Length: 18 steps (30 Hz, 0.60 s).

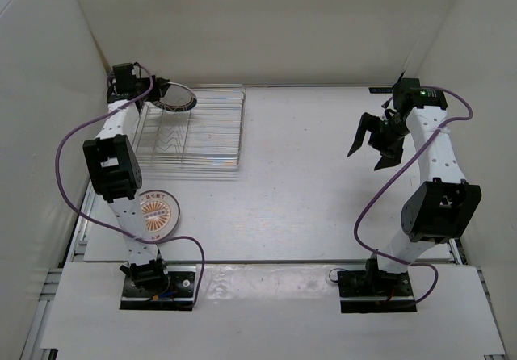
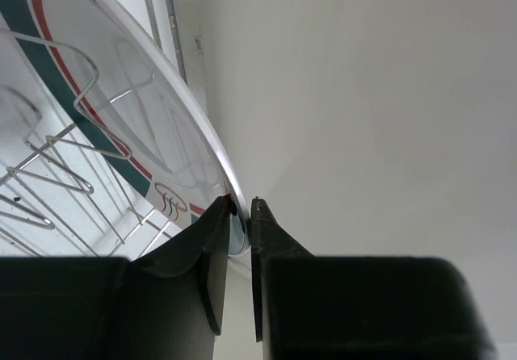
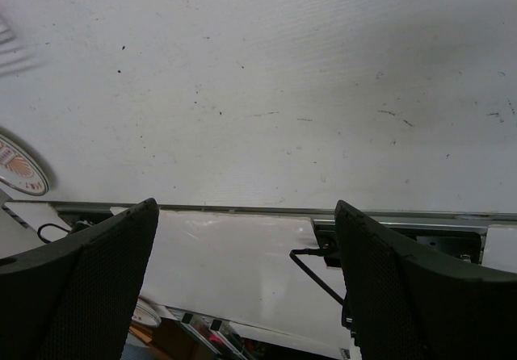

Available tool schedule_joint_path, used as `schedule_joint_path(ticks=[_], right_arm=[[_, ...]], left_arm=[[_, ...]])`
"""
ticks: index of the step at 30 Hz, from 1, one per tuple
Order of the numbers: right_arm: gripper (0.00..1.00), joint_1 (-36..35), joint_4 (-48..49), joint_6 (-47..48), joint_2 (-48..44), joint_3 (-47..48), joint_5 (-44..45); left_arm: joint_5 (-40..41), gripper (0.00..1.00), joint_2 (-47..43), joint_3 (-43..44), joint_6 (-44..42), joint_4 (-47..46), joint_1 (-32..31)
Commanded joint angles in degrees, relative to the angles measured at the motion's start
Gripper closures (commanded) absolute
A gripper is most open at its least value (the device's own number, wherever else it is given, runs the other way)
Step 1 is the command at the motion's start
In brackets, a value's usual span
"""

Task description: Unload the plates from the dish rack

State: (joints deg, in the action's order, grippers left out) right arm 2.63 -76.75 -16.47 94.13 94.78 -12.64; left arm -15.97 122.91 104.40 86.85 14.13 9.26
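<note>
**A:** Left wrist view first: the left gripper [image 2: 241, 208] has its fingers pinched on the rim of the ringed plate [image 2: 153, 126]. The edge sits between the pads, which are nearly together.

**B:** Good place to hold it?

**A:** I'd judge so. It looks stiff and glazed, so probably slippery and easy to chip. A rim pinch wants firm pressure and a slow lift. It seems light enough for one gripper.

**B:** Where does it sit?

**A:** At the far-left end of the rack [image 1: 202, 134], tilted, with wire loops crossing its face. Whether its lower edge rests in a slot, I cannot tell.

**B:** And its looks?

**A:** White and round, with a teal band and a thin red ring inside the rim, and a small mark near the grip.

**B:** Other plates?

**A:** A sunburst plate [image 1: 156, 213] lies flat on the table [image 1: 307, 182], near left, beside the left arm. I see no third.

**B:** Right side?

**A:** The right gripper [image 1: 376, 144] hangs wide apart at the far right, holding nothing.
</note>
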Motion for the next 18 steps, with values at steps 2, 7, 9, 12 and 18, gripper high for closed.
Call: schedule_joint_path(ticks=[2, 7, 9, 12, 18], right_arm=[[0.09, 0.4, -13.2, 0.4, -0.1, 0.3, -1.0], [0.09, 0.4, -13.2, 0.6, -0.1, 0.3, -1.2], [0.09, 0.4, -13.2, 0.6, -0.2, 0.2, -1.1], [0.09, 0.4, -13.2, 0.5, -0.3, 0.1, -1.2], [0.09, 0.4, -13.1, 0.7, -0.4, 0.1, -1.2]], left_arm=[[-3.1, 0.79, -3.6, -0.3, 3.6, -2.1, -0.6], [-3.5, 0.82, -5.2, -1.2, 6.5, -3.0, -0.5], [-4.5, 0.82, -6.0, -2.2, 8.0, -4.2, -0.5], [-4.6, 0.84, -7.2, -2.9, 8.7, -4.5, -0.4], [-4.5, 0.88, -9.4, -4.3, 8.9, -3.8, -0.3]])
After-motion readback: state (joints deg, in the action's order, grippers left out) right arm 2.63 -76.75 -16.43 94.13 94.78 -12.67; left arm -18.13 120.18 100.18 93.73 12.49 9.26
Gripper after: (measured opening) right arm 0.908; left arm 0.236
